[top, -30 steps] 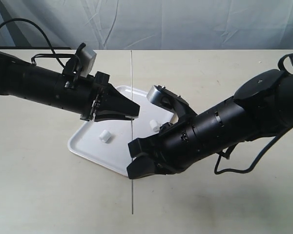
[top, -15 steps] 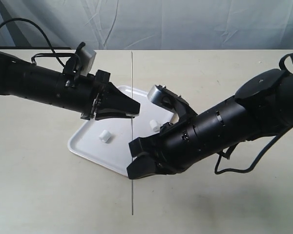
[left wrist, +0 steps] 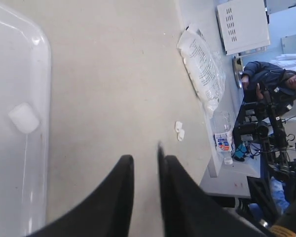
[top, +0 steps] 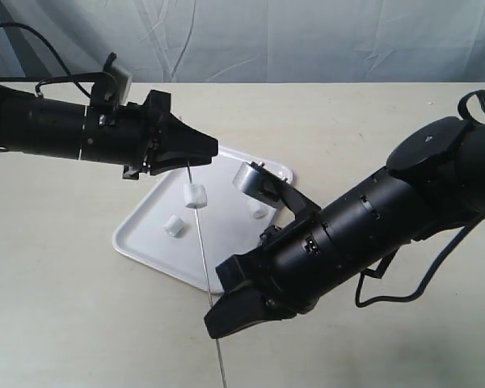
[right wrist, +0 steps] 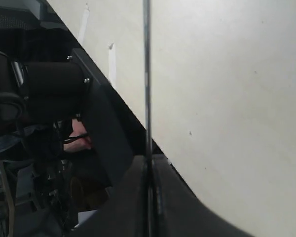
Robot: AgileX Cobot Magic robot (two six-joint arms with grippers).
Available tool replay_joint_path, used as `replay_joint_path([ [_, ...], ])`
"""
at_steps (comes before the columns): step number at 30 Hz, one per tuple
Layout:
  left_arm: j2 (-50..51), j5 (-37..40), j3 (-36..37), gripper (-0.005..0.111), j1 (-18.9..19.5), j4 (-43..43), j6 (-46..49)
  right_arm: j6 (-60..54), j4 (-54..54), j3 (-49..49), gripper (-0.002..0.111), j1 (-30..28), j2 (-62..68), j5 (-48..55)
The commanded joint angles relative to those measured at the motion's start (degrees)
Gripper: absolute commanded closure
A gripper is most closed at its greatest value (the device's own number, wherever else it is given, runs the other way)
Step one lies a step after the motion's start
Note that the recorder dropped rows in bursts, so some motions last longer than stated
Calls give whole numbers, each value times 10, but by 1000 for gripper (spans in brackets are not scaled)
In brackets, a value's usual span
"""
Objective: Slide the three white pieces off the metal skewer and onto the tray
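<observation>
We judged it one-third done: one small white marshmallow-like piece [top: 174, 226] and a second piece [top: 259, 209] lay on the flat white plastic tray [top: 133, 246], the third piece [top: 194, 195] sat threaded near the far end of the thin grey metal skewer [top: 203, 242] over the tray, the right gripper [top: 218, 297] was clamped on that skewer, and the left gripper [top: 208, 150] hung slack and empty.

White pieces [top: 194, 195] and tray [top: 149, 242], grey skewer [top: 204, 255], beige table [top: 65, 323].

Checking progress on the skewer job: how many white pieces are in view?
3 white pieces. One is threaded on the metal skewer over the tray; one lies loose on the tray; one lies on the tray, partly behind the right arm.
</observation>
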Motion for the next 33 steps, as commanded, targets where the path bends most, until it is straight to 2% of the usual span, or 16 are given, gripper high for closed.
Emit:
replay_joint_path([
  [1,-5,33,-1,85,12,-2,4,-5,-1,2,109,0,-1,-17],
  [4,-5,51,-1,84,13,16,4,-5,0,2,109,0,-1,-15],
  [11,-5,74,-1,70,13,63,-6,-5,2,1,109,0,-1,-39],
  [16,-5,94,-1,70,13,69,-16,-5,2,1,109,0,-1,-43],
  [33,-5,94,-1,72,8,84,-21,-8,33,-1,109,0,-1,-82],
])
